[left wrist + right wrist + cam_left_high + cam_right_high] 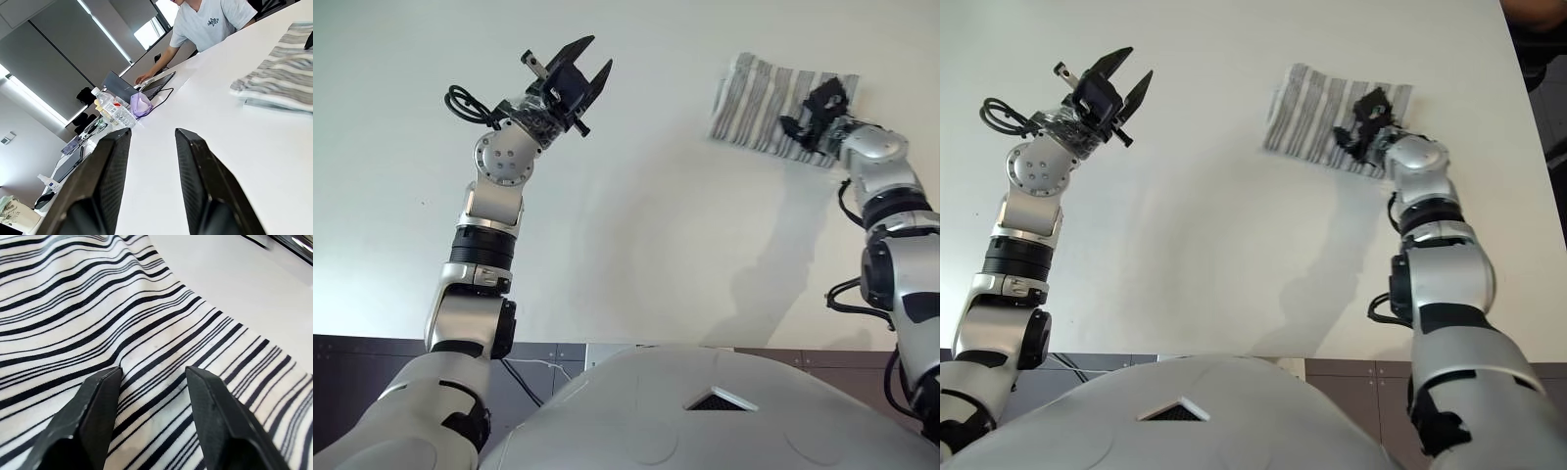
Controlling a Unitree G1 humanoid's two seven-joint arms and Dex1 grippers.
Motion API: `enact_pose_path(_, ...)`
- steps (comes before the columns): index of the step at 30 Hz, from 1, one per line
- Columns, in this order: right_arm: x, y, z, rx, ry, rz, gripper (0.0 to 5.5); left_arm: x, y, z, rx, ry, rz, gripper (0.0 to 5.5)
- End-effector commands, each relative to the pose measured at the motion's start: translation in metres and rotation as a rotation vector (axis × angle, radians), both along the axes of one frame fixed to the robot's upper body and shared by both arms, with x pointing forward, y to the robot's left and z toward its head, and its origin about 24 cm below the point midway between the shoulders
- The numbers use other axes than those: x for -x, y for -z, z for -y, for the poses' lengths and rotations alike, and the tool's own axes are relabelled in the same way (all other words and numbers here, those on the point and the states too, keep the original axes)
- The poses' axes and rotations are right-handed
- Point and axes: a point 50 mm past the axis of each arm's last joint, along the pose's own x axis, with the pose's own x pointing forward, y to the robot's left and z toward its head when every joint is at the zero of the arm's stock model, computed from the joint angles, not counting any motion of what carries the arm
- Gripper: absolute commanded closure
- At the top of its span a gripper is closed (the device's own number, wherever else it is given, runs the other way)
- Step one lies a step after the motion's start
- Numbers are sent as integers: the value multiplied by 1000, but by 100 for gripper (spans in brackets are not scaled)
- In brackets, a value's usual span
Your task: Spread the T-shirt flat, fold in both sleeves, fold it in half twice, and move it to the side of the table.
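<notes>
On far-right part of table [1214,245], folded striped T-shirt [1307,113] is lying w/ long axis running left-right. R gripper [154,373] is sitting directly on it, fingers spread, tips touching cloth. L gripper [578,69] is hanging raised, also spread, well apart to the left, so R arm is nearer for the sideways move.

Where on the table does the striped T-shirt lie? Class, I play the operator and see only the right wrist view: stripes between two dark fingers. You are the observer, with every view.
Observer: The T-shirt lies folded into a compact rectangle on the far right part of the table, near its right edge.
Operator: Where on it is my gripper?
Observer: The right gripper is on the shirt's right end.
Operator: And the other arm?
Observer: The left gripper is open and empty, on the robot's left, well apart from the shirt.
</notes>
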Motion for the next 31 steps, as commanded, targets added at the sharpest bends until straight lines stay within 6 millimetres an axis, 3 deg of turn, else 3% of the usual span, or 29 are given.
enact_pose_path(1, 129, 74, 94, 11, 707, -405, 314, 10, 4, -11, -21, -76, 12, 386)
enact_pose_path(4, 174, 99, 95, -76, 1014, -448, 314, 14, 5, -10, -14, -95, 21, 386)
enact_pose_path(7, 185, 116, 77, -147, 1082, -467, 314, 17, 6, -8, -25, -93, 22, 386)
enact_pose_path(9, 164, 113, 67, -211, 1109, -366, 314, 20, 6, -8, -15, -106, 27, 386)
enact_pose_path(10, 140, 101, 66, -217, 1057, -228, 314, 20, 2, -8, 17, -122, 38, 386)
enact_pose_path(13, 68, 42, 53, -149, 743, 237, 314, 20, -16, -8, 192, -221, 82, 386)
enact_pose_path(15, 40, 9, 35, -127, 574, 457, 314, 24, -24, -11, 321, -321, 96, 386)
enact_pose_path(17, 21, -22, 3, -177, 412, 643, 314, 31, -26, -19, 504, -488, 80, 386)
enact_pose_path(19, 22, -39, -42, -249, 271, 745, 314, 44, -20, -19, 614, -598, 41, 386)
enact_pose_path(22, 46, -23, -91, -333, 195, 697, 314, 64, 6, -5, 591, -631, -56, 386)
enact_pose_path(24, 60, -7, -107, -351, 212, 626, 314, 73, 27, 7, 556, -619, -131, 386)
enact_pose_path(27, 64, 7, -119, -350, 230, 564, 314, 78, 57, 14, 523, -630, -217, 386)
enact_pose_path(31, 63, 17, -117, -326, 256, 536, 314, 76, 71, 15, 495, -611, -226, 386)
